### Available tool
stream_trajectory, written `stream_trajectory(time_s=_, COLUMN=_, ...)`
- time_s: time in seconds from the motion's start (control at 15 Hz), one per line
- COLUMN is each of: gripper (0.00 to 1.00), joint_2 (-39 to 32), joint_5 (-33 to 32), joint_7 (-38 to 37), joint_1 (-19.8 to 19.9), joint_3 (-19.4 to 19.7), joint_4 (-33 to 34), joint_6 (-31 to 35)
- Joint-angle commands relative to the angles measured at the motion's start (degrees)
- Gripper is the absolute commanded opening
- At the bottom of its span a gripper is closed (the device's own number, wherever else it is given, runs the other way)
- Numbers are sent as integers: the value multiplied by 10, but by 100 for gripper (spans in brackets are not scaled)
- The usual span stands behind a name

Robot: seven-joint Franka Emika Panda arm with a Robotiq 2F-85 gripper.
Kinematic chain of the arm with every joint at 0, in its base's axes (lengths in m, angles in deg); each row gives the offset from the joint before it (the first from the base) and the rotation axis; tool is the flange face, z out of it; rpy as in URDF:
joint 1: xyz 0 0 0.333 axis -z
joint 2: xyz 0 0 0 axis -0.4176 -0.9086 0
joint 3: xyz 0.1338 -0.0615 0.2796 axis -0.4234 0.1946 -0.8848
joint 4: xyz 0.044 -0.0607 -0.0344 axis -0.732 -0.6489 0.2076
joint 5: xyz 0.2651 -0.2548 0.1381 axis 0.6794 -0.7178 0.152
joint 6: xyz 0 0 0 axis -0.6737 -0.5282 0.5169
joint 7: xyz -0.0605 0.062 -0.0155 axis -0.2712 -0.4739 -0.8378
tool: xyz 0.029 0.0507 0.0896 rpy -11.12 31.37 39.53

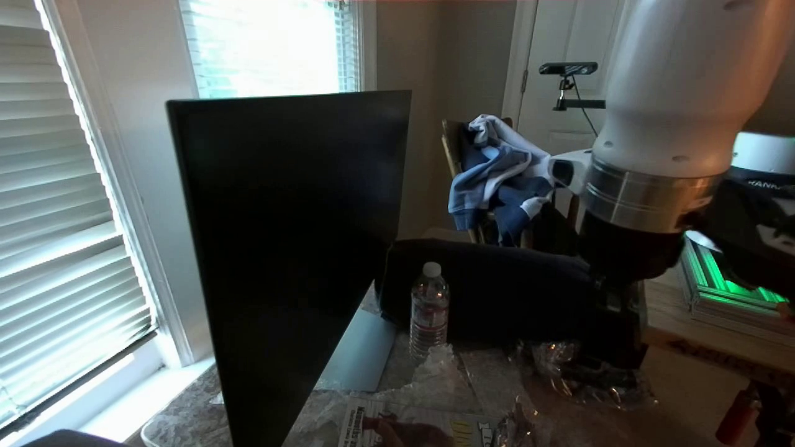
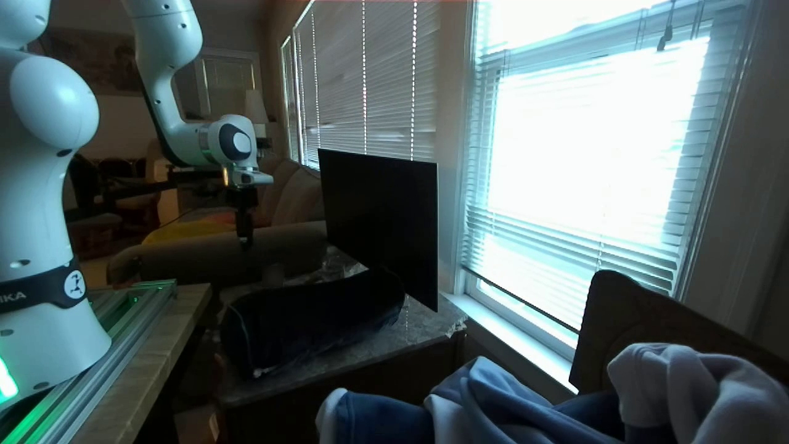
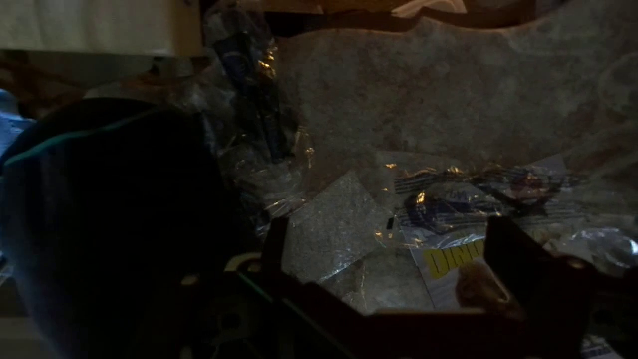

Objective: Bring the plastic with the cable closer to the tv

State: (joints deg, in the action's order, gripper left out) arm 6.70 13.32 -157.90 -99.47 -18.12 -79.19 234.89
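The tv [image 1: 292, 248] is a large flat black panel standing on the table; it also shows in an exterior view [image 2: 382, 216]. A crumpled clear plastic bag with a black cable-like item inside [image 3: 266, 114] lies on the table in the wrist view. Clear plastic with dark contents also shows in an exterior view [image 1: 612, 388], below the gripper. A second clear plastic bag [image 3: 443, 204] with dark stripes and a dark shape lies partly over a leaflet. My gripper [image 3: 386, 224] is open and empty above the table, its fingers apart. It hangs pointing down in an exterior view [image 2: 245, 237].
A low rounded black object [image 1: 490, 292] lies beside the gripper and shows in the wrist view [image 3: 114, 214]. A water bottle [image 1: 429, 313] stands before it. A printed leaflet [image 1: 422, 428] lies in front. The tv's silver base plate [image 1: 360, 354] rests on the table.
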Motion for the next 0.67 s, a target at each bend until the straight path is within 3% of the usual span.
stream_trajectory(time_s=0.0, gripper=100, joint_2=77, joint_5=-61, joint_7=24, joint_1=23, joint_3=-63, joint_4=-25, joint_6=-98)
stream_trajectory(time_s=0.33, gripper=100, joint_2=131, joint_5=-33, joint_7=110, joint_1=74, joint_3=-167, joint_4=-30, joint_6=-183)
stream_trajectory(time_s=0.47, gripper=100, joint_2=152, joint_5=-37, joint_7=117, joint_1=95, joint_3=-191, joint_4=-37, joint_6=-188)
stream_trajectory(time_s=0.6, gripper=100, joint_2=127, joint_5=-44, joint_7=93, joint_1=108, joint_3=-206, joint_4=-18, joint_6=-185)
